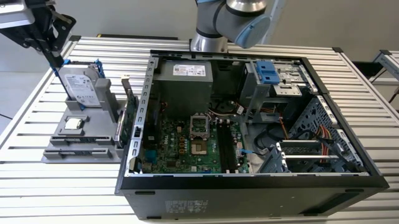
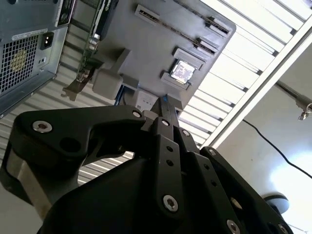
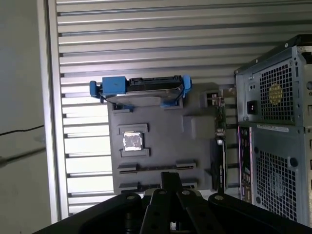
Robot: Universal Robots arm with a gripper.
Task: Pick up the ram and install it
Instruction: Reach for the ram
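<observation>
Gripping thin dark-blue ram (image 1: 53, 61), black matte tool (image 1: 48, 49) clamped shut, near grey slotted holder (image 1: 81, 151).

Table (image 1: 25, 140) is bare ribbed metal, satin silver. Case (image 1: 147, 107) looks like dull grey sheet metal, and the tray (image 3: 161, 141) is matt grey plastic. Hard drive (image 1: 81, 86) is shiny metal with blue plastic clips (image 3: 114, 87). Gripper (image 2: 165, 105) is matt black with glossy screws.

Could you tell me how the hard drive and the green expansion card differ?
The hard drive is a silver box with blue clips; the expansion card is a thin green board. The hard drive stands at one end of the gray holder; the expansion card runs along its side by the computer case. Both stand in that holder.
</observation>
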